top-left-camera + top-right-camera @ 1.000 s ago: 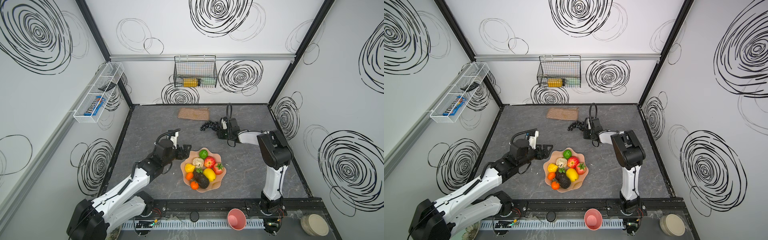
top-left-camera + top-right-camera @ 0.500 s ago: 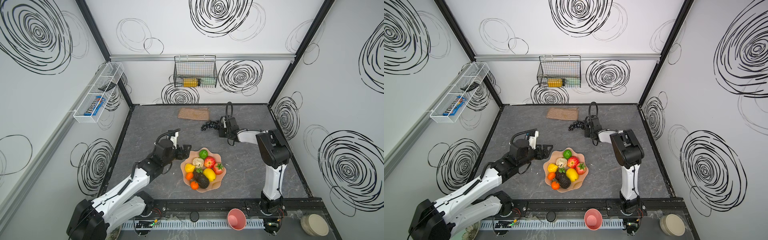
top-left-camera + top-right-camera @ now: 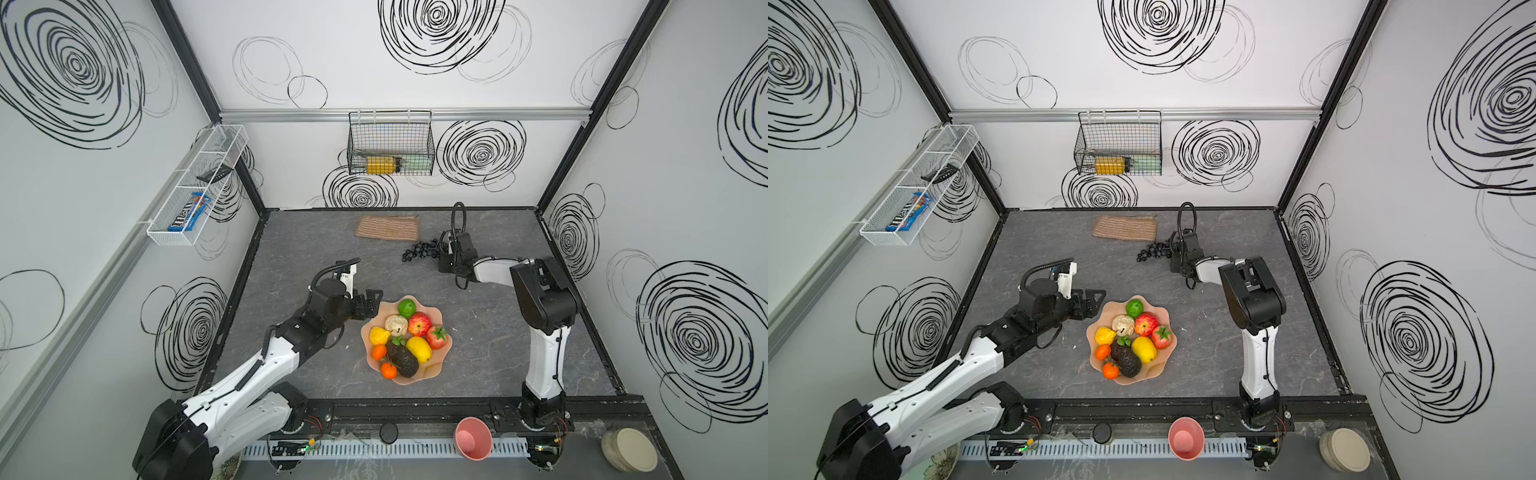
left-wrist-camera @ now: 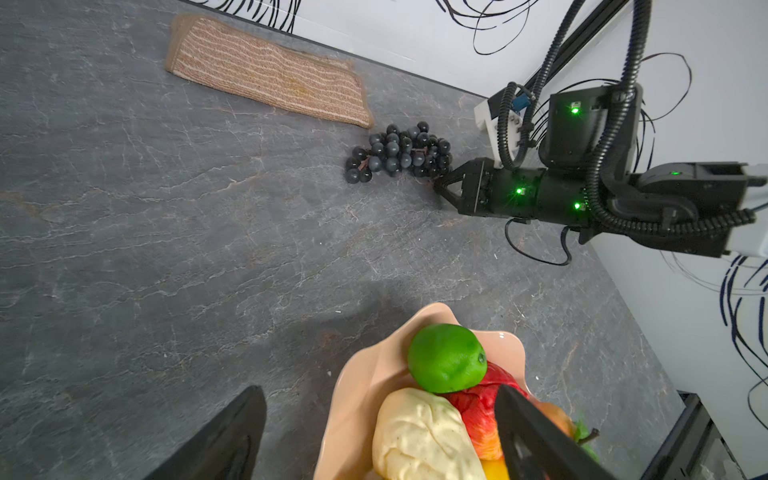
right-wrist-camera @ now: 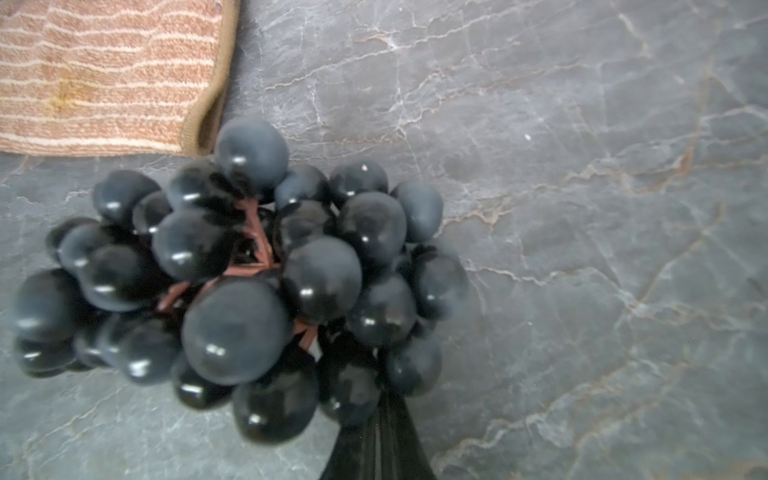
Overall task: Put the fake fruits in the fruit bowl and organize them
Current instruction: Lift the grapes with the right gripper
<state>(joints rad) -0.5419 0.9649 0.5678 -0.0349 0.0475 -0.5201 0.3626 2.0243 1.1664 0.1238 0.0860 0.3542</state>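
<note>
Just left of the wavy-rimmed peach-pink plastic fruit bowl, the left claw is held open and empty, seemingly kept clear. Nine plastic fruits are counted in the bowl, two yellow lemons and two oranges included. Beyond it, one black grape bunch is pinched by the closed right claw, presumably for carrying over.

White links, blk joints, ribbed blk cables, green LEDs
</note>
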